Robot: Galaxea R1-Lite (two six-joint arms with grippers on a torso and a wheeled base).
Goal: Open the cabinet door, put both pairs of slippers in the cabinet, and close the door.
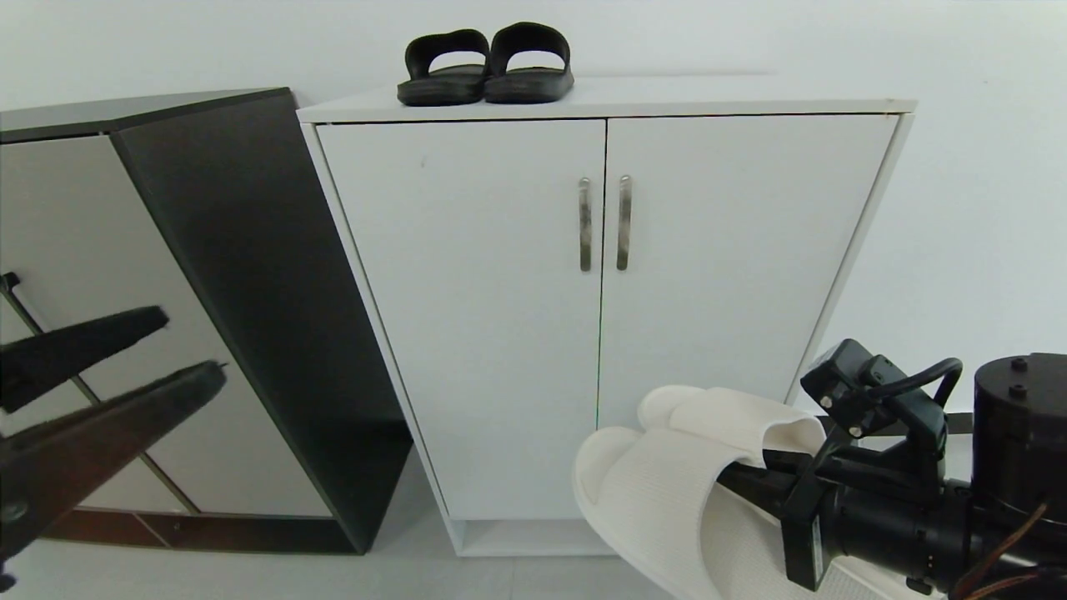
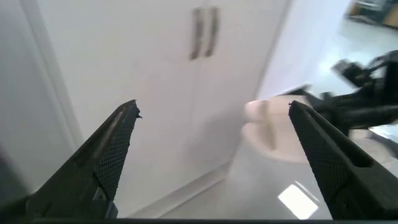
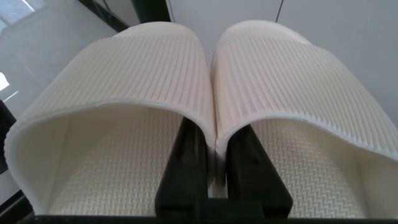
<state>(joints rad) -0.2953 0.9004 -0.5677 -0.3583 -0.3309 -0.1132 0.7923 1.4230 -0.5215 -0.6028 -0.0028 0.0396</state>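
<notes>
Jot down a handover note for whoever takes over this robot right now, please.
Left gripper: open, empty, left of the cabinet.
Right gripper: shut on the white slippers, low before the right door.
Black slippers: on the cabinet top.
Done: white pair in hand.
Left: both doors are shut; open one, put both pairs inside, close it.

A black unit stands on the left against a white wall, resting on a grey floor. Its front is a pale glossy panel crossed by a thin slanted rod, with a brown strip along the base.
</notes>
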